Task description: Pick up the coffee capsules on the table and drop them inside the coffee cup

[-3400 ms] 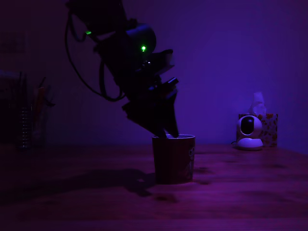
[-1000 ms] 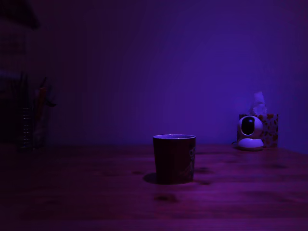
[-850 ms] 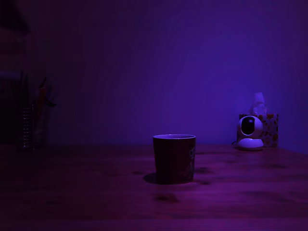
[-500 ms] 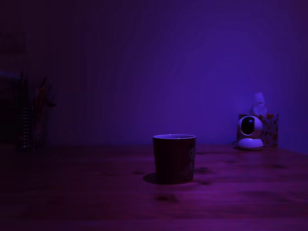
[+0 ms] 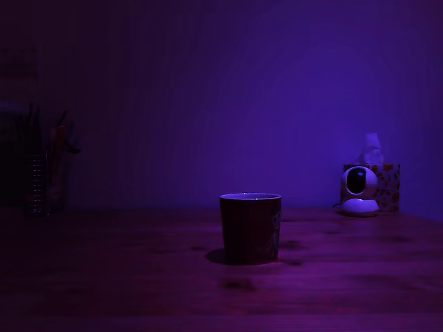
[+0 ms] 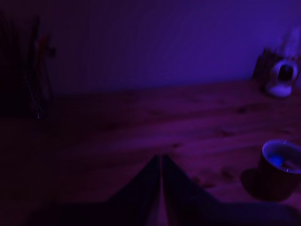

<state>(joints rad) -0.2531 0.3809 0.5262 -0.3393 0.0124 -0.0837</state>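
With the gripper (image 6: 161,162) well back from the coffee cup (image 5: 250,227) on the table (image 5: 124,277), its jaws pressed together on nothing, and what seems a blue-topped capsule (image 6: 281,161) already inside, scan for leftovers before approaching.

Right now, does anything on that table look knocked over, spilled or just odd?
Nothing stands out. The cup stands upright on the table, with something bluish inside it in the wrist view. The gripper is shut, away from the cup.
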